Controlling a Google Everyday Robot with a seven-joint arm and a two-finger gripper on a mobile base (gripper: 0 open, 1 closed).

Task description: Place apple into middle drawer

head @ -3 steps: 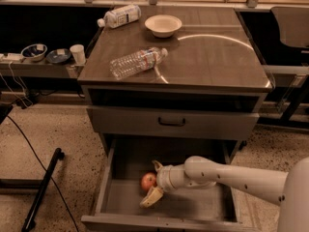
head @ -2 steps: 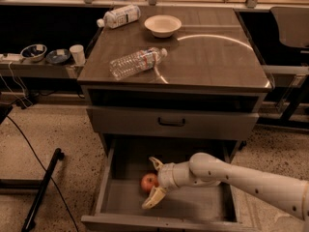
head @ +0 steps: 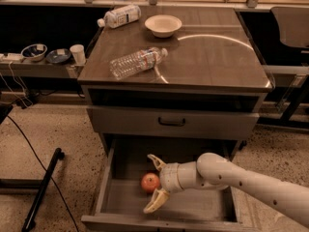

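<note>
The red-orange apple (head: 150, 182) rests on the floor of the pulled-out middle drawer (head: 193, 208), near its left half. My gripper (head: 148, 183) reaches in from the right, level with the apple. It is open, with one finger (head: 156, 162) behind the apple and the other finger (head: 155, 203) in front of it. The fingers are spread wider than the apple and do not seem to press on it. My white arm (head: 251, 182) crosses the drawer's right side and hides part of its floor.
Above the open drawer is a shut drawer front with a black handle (head: 171, 122). On the cabinet top (head: 217, 57) lie a clear water bottle (head: 136, 62), a second bottle (head: 118, 16) and a white bowl (head: 162, 24). A black pole (head: 41, 190) lies on the floor at left.
The gripper's fingers have risen and turned a little around the apple. The apple lies in nearly the same spot on the drawer floor.
</note>
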